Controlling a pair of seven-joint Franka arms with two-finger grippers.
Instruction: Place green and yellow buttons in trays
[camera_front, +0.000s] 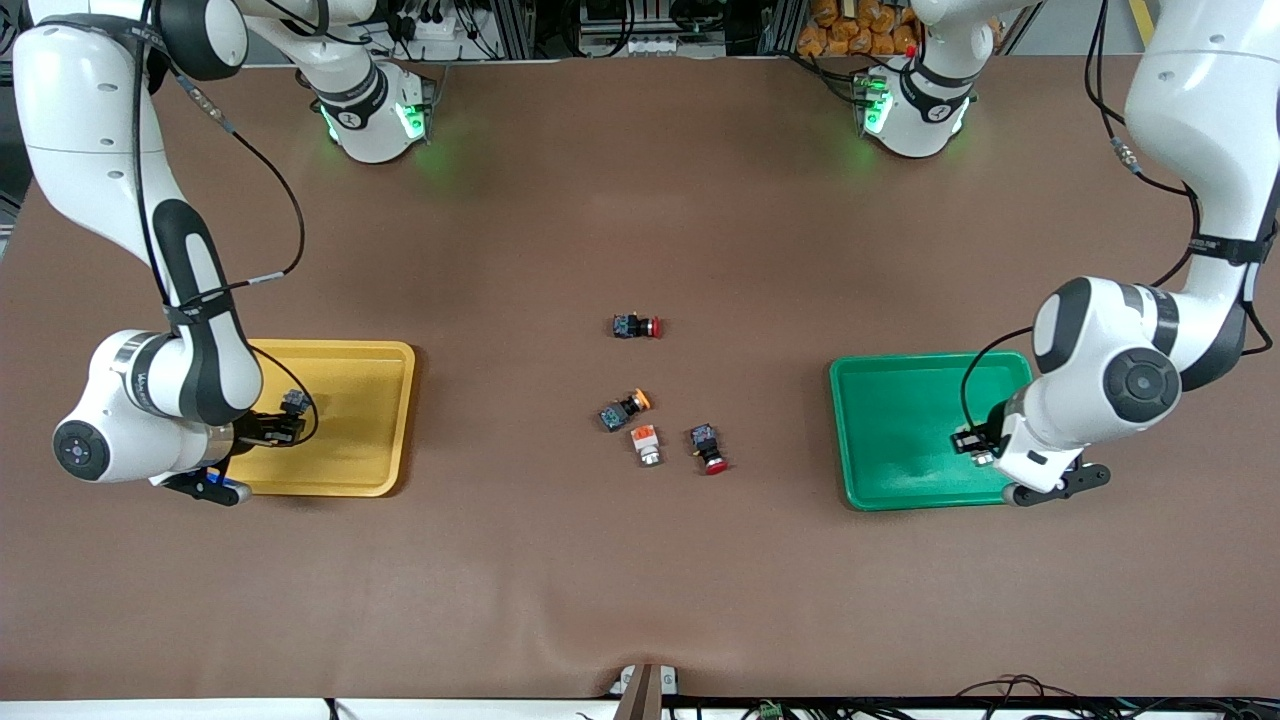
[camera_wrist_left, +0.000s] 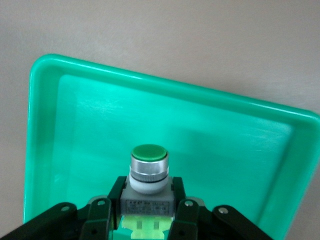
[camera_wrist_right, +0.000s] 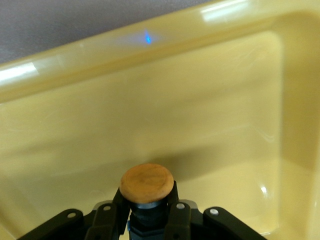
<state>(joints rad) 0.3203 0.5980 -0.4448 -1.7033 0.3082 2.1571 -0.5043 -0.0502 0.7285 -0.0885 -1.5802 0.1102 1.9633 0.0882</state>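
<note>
My left gripper (camera_wrist_left: 148, 196) is shut on a silvery-white button with a green cap (camera_wrist_left: 148, 153), held low over the green tray (camera_wrist_left: 75, 125). In the front view this gripper (camera_front: 972, 445) hangs over the tray's (camera_front: 900, 390) end toward the left arm. My right gripper (camera_wrist_right: 147, 206) is shut on a black-bodied button with a yellow-orange cap (camera_wrist_right: 147, 182), low over the yellow tray (camera_wrist_right: 210, 115); from the front, that gripper (camera_front: 285, 422) is above the tray's (camera_front: 360, 400) end toward the right arm. At mid-table lie a yellow-orange-capped button (camera_front: 625, 409) and a silvery-white one with an orange block (camera_front: 646, 444).
Two black switches with red caps lie among the loose buttons: one (camera_front: 637, 326) farther from the front camera, one (camera_front: 708, 447) beside the silvery-white button toward the left arm's end. Brown tabletop separates the central cluster from both trays.
</note>
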